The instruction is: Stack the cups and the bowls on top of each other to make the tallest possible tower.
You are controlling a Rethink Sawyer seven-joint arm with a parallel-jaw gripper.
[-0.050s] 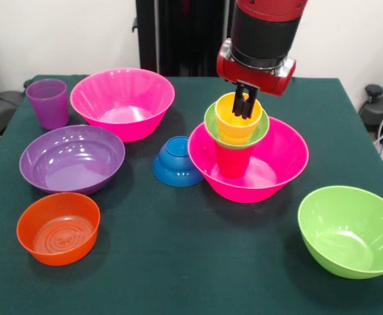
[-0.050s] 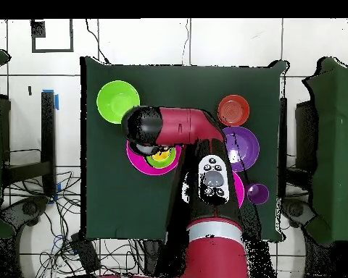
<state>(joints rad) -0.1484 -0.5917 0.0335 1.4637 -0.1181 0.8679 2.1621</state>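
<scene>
nearest in the front view, a smooth, deep lime bowl (image 1: 350, 231) is seen upright at the right, and a shallow orange bowl (image 1: 58, 227), translucent with ringed ridges on its floor, at the left. behind the orange one a wide, glossy purple bowl (image 1: 71, 158) is set upright. mid-table, a small blue bowl (image 1: 177, 161) is turned upside down, just beside a large pink bowl (image 1: 248, 159). inside that pink bowl a tower is built: a red cup (image 1: 232, 159) is stood on the bowl's floor, a small green bowl (image 1: 236, 125) is seated on it, and a yellow cup (image 1: 238, 118), tapered and smooth, is nested in the green bowl. the gripper (image 1: 246, 105) is lowered into the yellow cup's mouth, its black fingers drawn close together and touching the inner wall; whether the rim is pinched cannot be told. farther back, a second pink bowl (image 1: 122, 103) is set upright, and a ridged, translucent purple cup (image 1: 47, 103) stands at the far left on the dark green felt table (image 1: 178, 262).
</scene>
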